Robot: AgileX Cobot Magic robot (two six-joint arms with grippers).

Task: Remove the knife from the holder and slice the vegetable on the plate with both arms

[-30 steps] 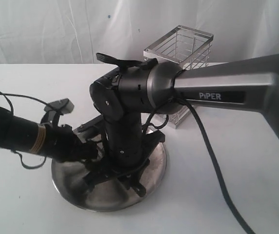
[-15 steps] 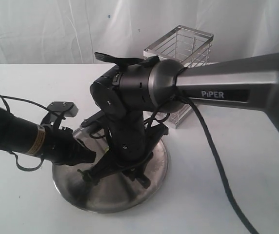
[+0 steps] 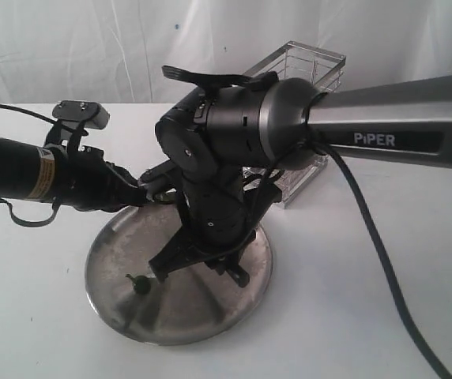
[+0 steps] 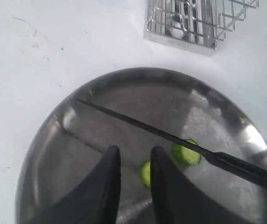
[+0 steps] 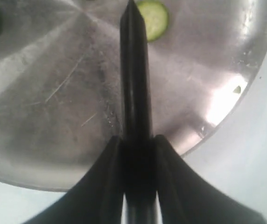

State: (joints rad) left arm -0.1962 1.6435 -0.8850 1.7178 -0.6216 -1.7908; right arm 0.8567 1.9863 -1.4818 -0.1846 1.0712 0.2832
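The knife (image 5: 133,70) is gripped by its black handle between the right fingers (image 5: 106,172), which are closed on it. Its blade is held across the plate (image 3: 186,320), over the cut vegetable (image 4: 187,153), seen as two green slices. The left fingers (image 4: 111,182) are parted slightly, with nothing held. A dark stem piece (image 3: 139,283) lies on the plate's near left. The holder (image 3: 309,57) stands on the white surface (image 3: 36,316), far right of the plate.
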